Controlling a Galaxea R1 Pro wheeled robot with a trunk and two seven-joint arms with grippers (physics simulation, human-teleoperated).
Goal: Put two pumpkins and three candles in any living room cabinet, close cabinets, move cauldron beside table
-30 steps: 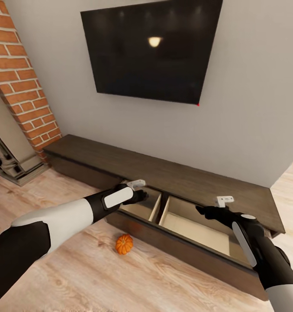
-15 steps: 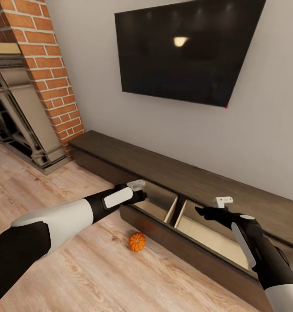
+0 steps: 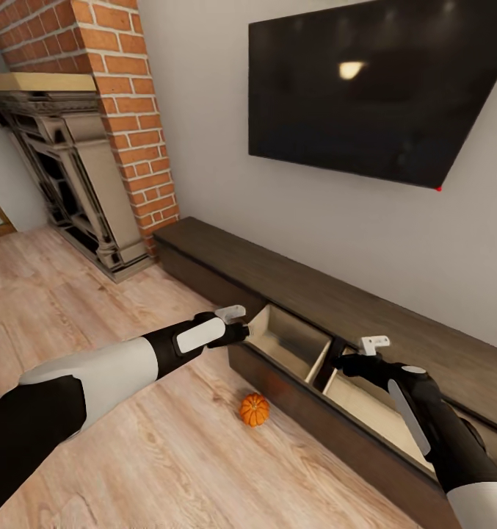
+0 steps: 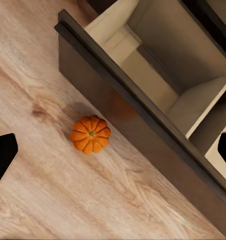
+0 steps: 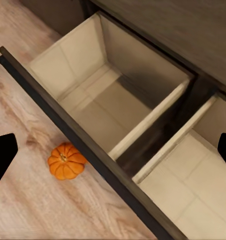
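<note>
One small orange pumpkin (image 3: 254, 409) lies on the wood floor, just in front of the pulled-out drawer front of the long dark-brown cabinet (image 3: 226, 257). The drawer (image 3: 292, 339) shows pale beige compartments with nothing in them. My left gripper (image 3: 241, 328) hovers open above the drawer's left corner, over the pumpkin (image 4: 90, 133). Over the divider between the compartments my right gripper (image 3: 346, 359) is open too; its view shows the pumpkin (image 5: 66, 160) beside the drawer (image 5: 107, 100). Both hold nothing.
A brick column (image 3: 123, 95) and a grey fireplace (image 3: 72, 176) stand left of the cabinet. A black TV (image 3: 380, 81) hangs on the wall above it. Wood floor (image 3: 131, 470) stretches out in front.
The camera has swung left, so the cabinet, TV and pumpkin have shifted right in the picture and the fireplace has come in. Both arms keep the same pose.
</note>
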